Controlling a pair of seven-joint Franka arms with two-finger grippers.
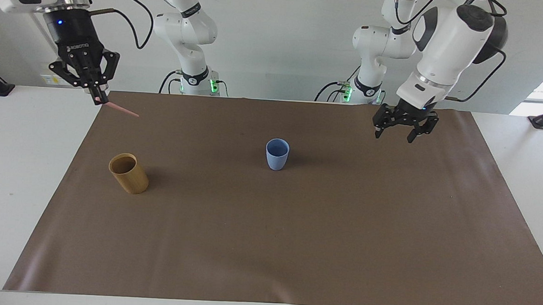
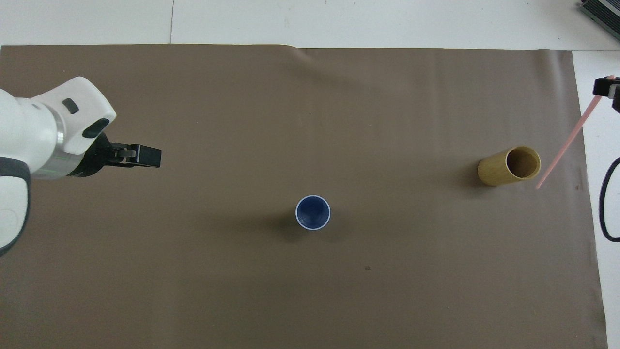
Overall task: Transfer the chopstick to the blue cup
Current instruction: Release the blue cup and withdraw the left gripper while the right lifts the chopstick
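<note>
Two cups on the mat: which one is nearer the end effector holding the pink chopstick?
The tan cup, at the right arm's end of the mat. The right end effector holds the chopstick up near it; the blue cup stands mid-mat.

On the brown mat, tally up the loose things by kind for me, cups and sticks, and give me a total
Cups: 2, a small light blue tumbler and a tan bamboo-coloured cup, both upright on the mat.
Sticks: 1, a thin pink chopstick, held in the air by the right gripper.
Total: 3.
</note>
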